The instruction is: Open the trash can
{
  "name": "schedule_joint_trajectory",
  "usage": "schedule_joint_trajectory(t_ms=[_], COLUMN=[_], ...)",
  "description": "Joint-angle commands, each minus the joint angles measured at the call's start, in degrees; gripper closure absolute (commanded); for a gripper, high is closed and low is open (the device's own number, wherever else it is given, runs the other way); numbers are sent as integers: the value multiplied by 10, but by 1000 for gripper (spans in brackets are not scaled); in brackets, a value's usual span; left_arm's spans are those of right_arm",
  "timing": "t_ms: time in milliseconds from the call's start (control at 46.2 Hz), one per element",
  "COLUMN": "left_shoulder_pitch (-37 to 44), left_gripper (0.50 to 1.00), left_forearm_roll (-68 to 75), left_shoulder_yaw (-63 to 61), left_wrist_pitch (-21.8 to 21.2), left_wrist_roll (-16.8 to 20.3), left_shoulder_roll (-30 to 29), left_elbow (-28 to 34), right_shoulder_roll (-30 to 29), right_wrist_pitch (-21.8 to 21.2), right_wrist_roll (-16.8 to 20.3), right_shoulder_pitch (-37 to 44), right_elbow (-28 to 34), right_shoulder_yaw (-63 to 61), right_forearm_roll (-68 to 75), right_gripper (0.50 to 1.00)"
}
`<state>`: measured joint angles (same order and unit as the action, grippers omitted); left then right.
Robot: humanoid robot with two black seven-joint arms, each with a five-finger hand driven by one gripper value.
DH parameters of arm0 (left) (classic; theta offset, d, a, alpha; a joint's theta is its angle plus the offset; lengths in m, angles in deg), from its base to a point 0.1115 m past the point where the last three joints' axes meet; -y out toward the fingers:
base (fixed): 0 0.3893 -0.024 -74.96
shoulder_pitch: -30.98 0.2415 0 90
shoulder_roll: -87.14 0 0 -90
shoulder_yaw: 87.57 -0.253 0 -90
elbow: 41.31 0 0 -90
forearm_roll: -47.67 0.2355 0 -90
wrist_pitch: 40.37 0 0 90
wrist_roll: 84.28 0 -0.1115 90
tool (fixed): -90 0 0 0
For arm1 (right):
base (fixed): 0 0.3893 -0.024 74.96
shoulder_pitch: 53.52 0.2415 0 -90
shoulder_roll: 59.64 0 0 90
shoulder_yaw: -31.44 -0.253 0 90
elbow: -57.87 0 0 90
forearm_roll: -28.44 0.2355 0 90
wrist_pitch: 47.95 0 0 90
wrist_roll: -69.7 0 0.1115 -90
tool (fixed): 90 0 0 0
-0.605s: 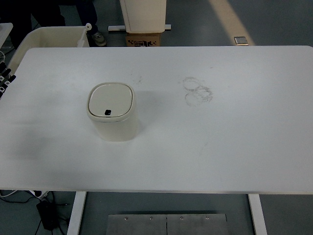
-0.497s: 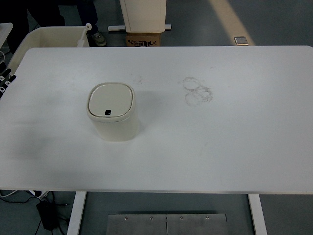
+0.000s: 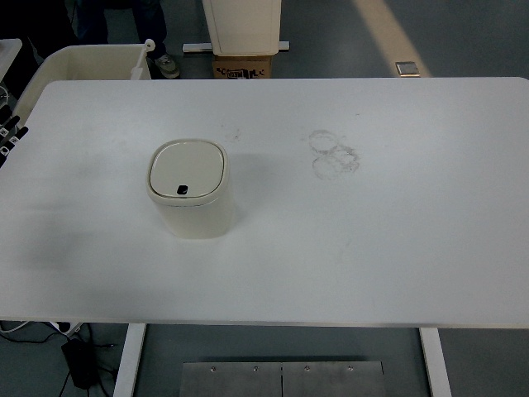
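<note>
A cream trash can (image 3: 191, 198) with rounded corners stands upright on the left half of the white table (image 3: 372, 240). Its lid (image 3: 187, 169) lies flat and closed, with a small dark button (image 3: 182, 191) at the near edge. Nothing touches the can. At the table's far left edge a few black-and-white tips of my left hand (image 3: 8, 132) poke into the picture, well away from the can. The right arm does not show.
Faint ring-shaped smudges (image 3: 333, 154) mark the table's middle. Beyond the far edge are a cream tub (image 3: 83, 59), a cardboard box (image 3: 242, 66) under a white cabinet, and a person's shoe (image 3: 168, 64).
The tips at the left edge have stayed in place. The trash can and its lid have not moved.
</note>
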<state>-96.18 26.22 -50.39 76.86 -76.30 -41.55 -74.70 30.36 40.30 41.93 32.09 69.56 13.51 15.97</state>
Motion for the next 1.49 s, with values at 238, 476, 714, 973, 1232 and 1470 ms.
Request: schedule_joint_trajectory(t_ms=[238,476,714,973,1232,1470], left_shoulder_pitch=[2,3,2,2,-24,-147], left_gripper=[500,500,500,500,500,500], left_forearm_roll=[0,2,5,5,8,59], left_shoulder_yaw=[-2,-4,-6,-7,-11,-110], left_wrist_pitch=[-3,-16,-44,-142,-229,-234], left_wrist_roll=[0,-1,-4,-7,-54,-100], left_shoulder_roll=[4,3,-13,-85,-150,-188], left_elbow=[6,4,-28,-191,-348,-424], right_shoulder_roll=[0,0,0,0,0,0], right_wrist_pitch=[0,0,0,0,0,0], right_wrist_roll=[0,0,0,0,0,0], right_shoulder_pitch=[1,0,1,2,2,2], right_elbow=[0,0,0,0,0,0], right_shoulder_yaw=[0,0,0,0,0,-1], right_forearm_roll=[0,0,0,0,0,0], right_gripper=[509,509,509,509,509,509])
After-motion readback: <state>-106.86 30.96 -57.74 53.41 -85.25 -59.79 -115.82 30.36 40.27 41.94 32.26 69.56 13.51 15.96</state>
